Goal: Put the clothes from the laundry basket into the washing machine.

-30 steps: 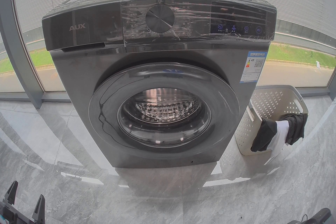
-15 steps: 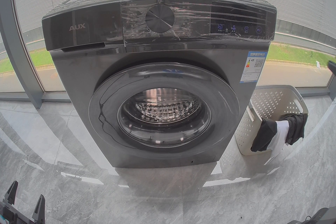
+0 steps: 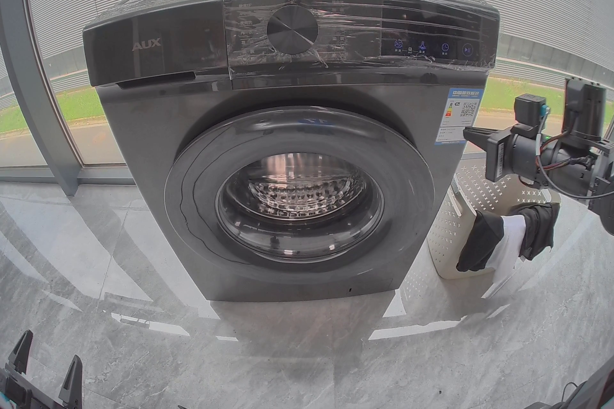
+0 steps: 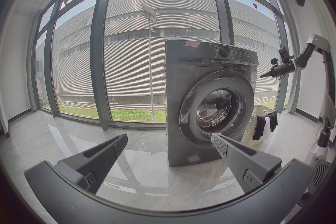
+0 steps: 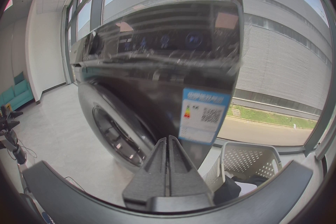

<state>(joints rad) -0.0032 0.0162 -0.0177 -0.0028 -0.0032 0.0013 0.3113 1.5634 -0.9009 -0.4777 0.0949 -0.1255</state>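
Right of the washing machine, over the laundry basket, the right gripper is held clenched, the left gripper splayed low in front.

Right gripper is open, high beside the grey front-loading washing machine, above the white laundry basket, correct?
No: the right gripper is shut, as the right wrist view shows. It is high beside the grey front-loading washing machine, above the white laundry basket.

There is one washing machine, with one round door, one dial and one label. There is one laundry basket. The black and white clothes number at least two pieces; the exact count cannot be told.
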